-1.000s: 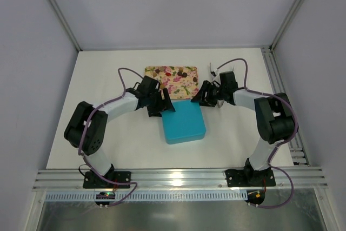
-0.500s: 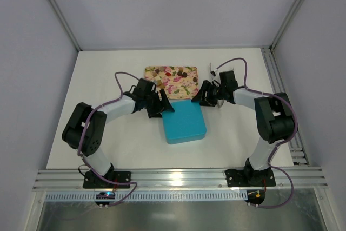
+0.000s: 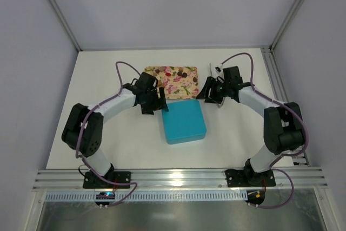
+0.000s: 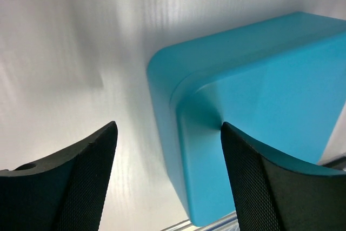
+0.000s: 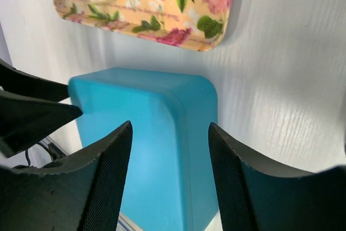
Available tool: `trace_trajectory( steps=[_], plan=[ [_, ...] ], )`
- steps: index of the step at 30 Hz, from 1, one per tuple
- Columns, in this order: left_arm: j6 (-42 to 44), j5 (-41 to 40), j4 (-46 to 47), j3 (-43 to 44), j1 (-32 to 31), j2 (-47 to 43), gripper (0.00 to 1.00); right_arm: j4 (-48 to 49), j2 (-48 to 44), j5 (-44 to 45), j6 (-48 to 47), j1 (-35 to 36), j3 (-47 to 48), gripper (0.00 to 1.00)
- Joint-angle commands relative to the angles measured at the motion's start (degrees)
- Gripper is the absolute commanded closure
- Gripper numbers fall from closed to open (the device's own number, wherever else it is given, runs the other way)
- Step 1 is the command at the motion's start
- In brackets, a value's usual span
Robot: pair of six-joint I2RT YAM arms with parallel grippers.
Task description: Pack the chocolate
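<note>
The chocolate (image 3: 169,73) shows as small dark and reddish lumps on the floral tray (image 3: 178,85) at the back of the table. In front of the tray stands a turquoise box (image 3: 184,121) with its lid on. My left gripper (image 3: 153,103) hovers open beside the box's far left corner (image 4: 181,98), holding nothing; its midpoint is (image 4: 168,179). Just off the box's far right corner my right gripper (image 3: 208,92) also stands open and empty. In the right wrist view its fingers frame the box (image 5: 146,150) around (image 5: 170,179), with the tray (image 5: 162,20) beyond.
Small white objects lie by the right gripper, one behind it (image 3: 215,68) and one just in front (image 3: 221,104). The left gripper's black fingers (image 5: 27,112) show at the left of the right wrist view. A metal rail (image 3: 178,178) runs along the near edge.
My left gripper has drawn back up and left off the box's corner. The right gripper has lifted slightly toward the back. The box has not moved.
</note>
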Motion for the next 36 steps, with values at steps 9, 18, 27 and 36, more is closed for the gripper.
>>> trace_trajectory(
  steps=[9, 18, 27, 36],
  plan=[
    [9.57, -12.72, -17.77, 11.22, 0.45, -13.76, 0.22, -3.95, -26.4, 11.1, -2.76, -2.2, 1.21, 0.36],
    [9.75, -15.0, -19.79, 11.48, 0.45, -27.05, 0.19, -9.39, -44.95, 18.05, -4.78, -2.2, -2.67, 0.28],
    [9.92, -16.59, -20.85, 10.08, 0.45, -33.47, 0.19, -12.56, -52.7, 24.64, -5.66, -2.29, -6.01, 0.27],
    [11.15, -17.29, -21.91, 10.34, 0.45, -35.31, 0.16, -12.3, -54.28, 27.27, -5.4, -2.2, -6.72, 0.25]
  ],
)
